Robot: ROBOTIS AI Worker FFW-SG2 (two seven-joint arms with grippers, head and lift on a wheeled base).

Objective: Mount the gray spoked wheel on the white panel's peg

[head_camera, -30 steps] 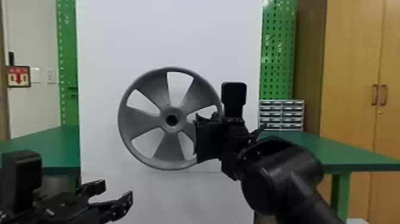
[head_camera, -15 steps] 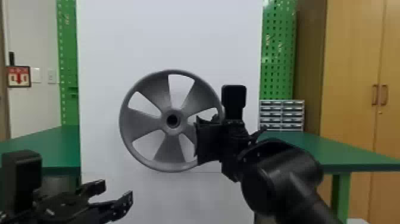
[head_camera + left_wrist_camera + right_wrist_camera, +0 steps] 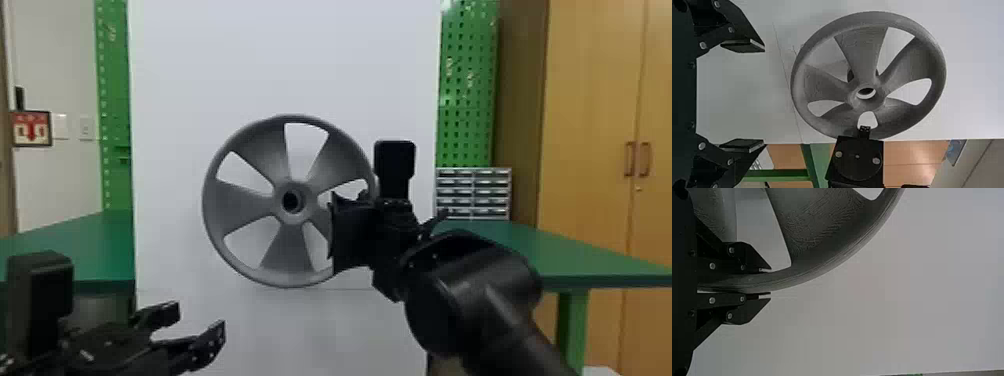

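The gray spoked wheel (image 3: 245, 205) is held upright before the white panel (image 3: 280, 60), with my right gripper (image 3: 352, 232) at its right side. In the right wrist view my right gripper (image 3: 770, 282) is shut on the wheel's rim (image 3: 801, 274). My left gripper (image 3: 196, 320) stands open at the lower left, apart from the wheel. From the left wrist, my left gripper (image 3: 764, 96) has nothing between its fingers, and the wheel (image 3: 914, 58) is beyond them. A dark round part, seemingly the peg (image 3: 850, 75), shows behind a spoke; whether it meets the hub I cannot tell.
Green tables (image 3: 565, 255) flank the panel on both sides. A small drawer cabinet (image 3: 472, 192) stands on the right one, before a green pegboard (image 3: 467, 85). Wooden cupboards (image 3: 590, 125) stand farther right.
The wheel and my right gripper dipped slightly, then rose a little, and the wheel's left edge has shifted slightly right. The left arm has stayed in place.
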